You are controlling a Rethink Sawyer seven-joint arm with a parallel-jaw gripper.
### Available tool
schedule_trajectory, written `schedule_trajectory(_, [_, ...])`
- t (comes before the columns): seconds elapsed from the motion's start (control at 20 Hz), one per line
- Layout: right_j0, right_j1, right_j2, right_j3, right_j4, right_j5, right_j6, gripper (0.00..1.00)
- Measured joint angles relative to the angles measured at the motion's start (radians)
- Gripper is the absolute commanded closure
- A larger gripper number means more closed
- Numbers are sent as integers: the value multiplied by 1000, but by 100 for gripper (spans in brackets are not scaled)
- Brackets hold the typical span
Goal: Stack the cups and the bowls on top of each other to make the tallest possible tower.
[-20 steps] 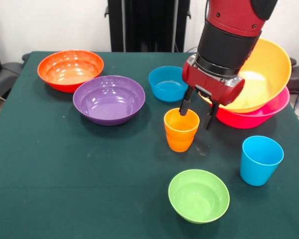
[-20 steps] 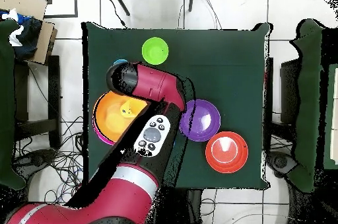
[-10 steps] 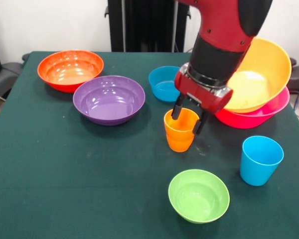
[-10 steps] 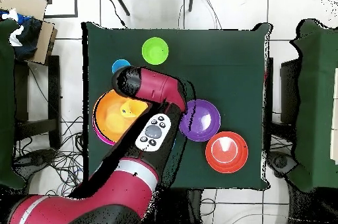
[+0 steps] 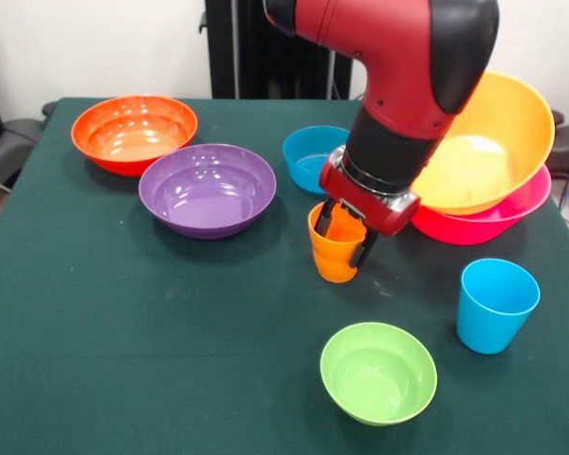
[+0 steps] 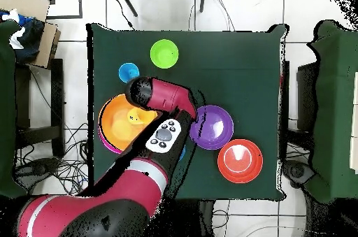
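I noted the arm entering from the upper part of the front view, elbow bent, wrist angled down and toward the camera. The gripper [image 5: 343, 235] was set astride the orange cup's wall, one finger inside the cup and one outside; the cup leaned slightly. I could not tell whether the fingers pressed the cup wall or merely flanked it.

Count, nearest first. Nearer the camera than the gripper: one lime green small bowl [image 5: 378, 372] and, off to the picture's right of it, one sky blue cup [image 5: 495, 304], both upright and well apart from the gripper. Cups seen: two. Just behind the gripper sat one blue small bowl [image 5: 315, 158], partly hidden by the wrist. To the picture's left, one purple bowl [image 5: 208, 189], and beyond it one red-orange bowl [image 5: 134, 132]. Behind the arm on the right stood the tower [image 5: 493, 180]: one orange large bowl, tilted, nested in one hot pink bowl. Bowls seen: six.

In the overhead view the arm [image 6: 164, 133] hid the gripper.
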Motion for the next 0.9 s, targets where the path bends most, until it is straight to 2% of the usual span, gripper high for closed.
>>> schedule_trajectory(0.9, [3, 27, -20, -2, 0, 0, 0, 0])
